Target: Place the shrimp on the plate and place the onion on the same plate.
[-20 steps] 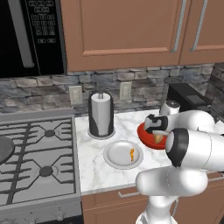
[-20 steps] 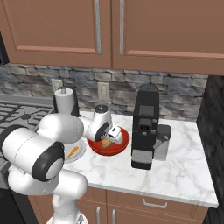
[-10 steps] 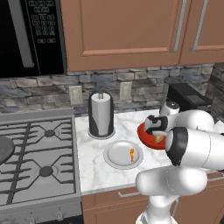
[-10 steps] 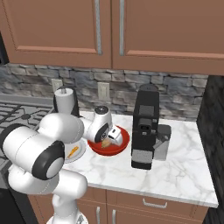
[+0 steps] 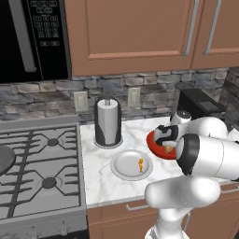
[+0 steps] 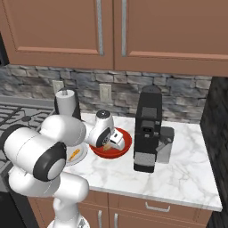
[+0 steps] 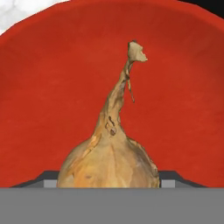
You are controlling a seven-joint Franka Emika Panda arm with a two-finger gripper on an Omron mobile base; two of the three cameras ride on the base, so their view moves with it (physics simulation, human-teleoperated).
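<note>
Left base view: the arm bends forward from the near right, its wrist turned down so the tool point(image 5: 166, 144) dips into the red bowl point(image 5: 153, 143) on the counter point(image 5: 100, 175). The plate point(image 5: 123, 165) lies left of the bowl, just near of the paper towel roll point(image 5: 108, 121), with the shrimp point(image 5: 140, 164) on its right part.

Right base view: the tool point(image 6: 108, 145) reaches into the bowl point(image 6: 123, 143) left of the coffee machine point(image 6: 148, 128); a bit of tan onion point(image 6: 107, 146) shows at it. The shrimp point(image 6: 73, 155) lies on the plate point(image 6: 79, 156), partly behind the arm.

Hand view: the onion point(image 7: 109, 162) sits in the bowl point(image 7: 52, 96), stem pointing away, between the two fingertips point(image 7: 171, 177); whether they press on it I cannot tell.

Against the earlier frames, the arm has lowered a little further into the bowl; bowl and plate look unmoved.
</note>
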